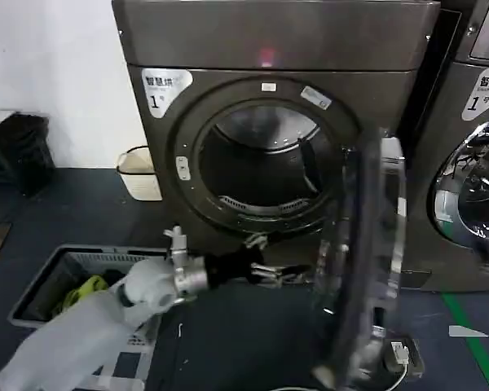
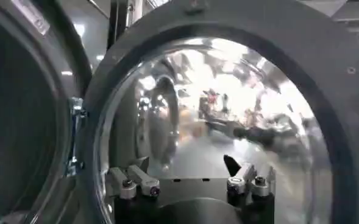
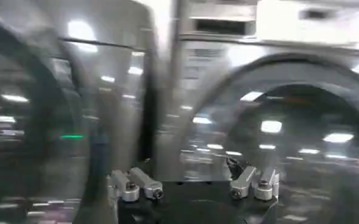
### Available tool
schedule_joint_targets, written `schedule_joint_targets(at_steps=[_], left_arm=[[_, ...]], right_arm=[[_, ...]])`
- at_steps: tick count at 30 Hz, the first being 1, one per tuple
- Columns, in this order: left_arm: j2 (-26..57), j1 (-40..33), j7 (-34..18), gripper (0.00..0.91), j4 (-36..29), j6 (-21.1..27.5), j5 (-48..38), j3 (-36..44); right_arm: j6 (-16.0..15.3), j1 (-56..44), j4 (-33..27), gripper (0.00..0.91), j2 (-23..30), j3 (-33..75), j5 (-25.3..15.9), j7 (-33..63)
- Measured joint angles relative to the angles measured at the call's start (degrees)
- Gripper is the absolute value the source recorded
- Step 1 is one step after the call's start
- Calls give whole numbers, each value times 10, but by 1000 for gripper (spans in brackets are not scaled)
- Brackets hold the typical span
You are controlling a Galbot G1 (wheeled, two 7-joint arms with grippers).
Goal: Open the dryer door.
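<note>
Nearest the head camera, the left arm reaches forward from lower left across the dark floor (image 1: pixel 228 342); left gripper (image 1: pixel 273 273) sits low, just in front of the dryer (image 1: pixel 277 49), beside the inner face of the dryer door (image 1: pixel 367 261); in the left wrist view its fingers (image 2: pixel 133 181) stand spread apart with nothing between them, facing the clear plastic inner side of the door (image 2: pixel 216 122); contact with the door cannot be judged. Beside the arm on the floor, a grey basket (image 1: pixel 57 273) holds something yellow-green. Dryer door swung wide open, hinged at the machine's right side, seen almost edge-on. Behind it, round drum opening (image 1: pixel 265 163) exposed; white "1" label (image 1: pixel 165 88) at upper left, pink indicator light (image 1: pixel 266 57) above. Small cream bin (image 1: pixel 138 173) stands against the wall left of the dryer. Right gripper (image 3: pixel 194 185) in its wrist view: fingers (image 3: pixel 135 182) apart, empty, facing shiny machine fronts. Second machine (image 1: pixel 473 163) stands at far right.
</note>
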Motion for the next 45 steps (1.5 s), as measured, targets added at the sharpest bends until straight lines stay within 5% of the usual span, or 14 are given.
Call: schedule_joint_targets(at_steps=[20, 31, 40, 45], left_arm=[[-168, -125, -8, 907, 130, -49, 75, 163], [-278, -146, -26, 907, 224, -56, 99, 185], [-357, -149, -31, 907, 290, -64, 119, 173], [-391, -158, -76, 907, 328, -66, 143, 157]], right_arm=[[-59, -45, -54, 907, -51, 289, -49, 155], [4, -84, -62, 907, -46, 366, -34, 116], [10, -93, -59, 907, -47, 378, -30, 110], [15, -91, -58, 907, -44, 373, -32, 106]])
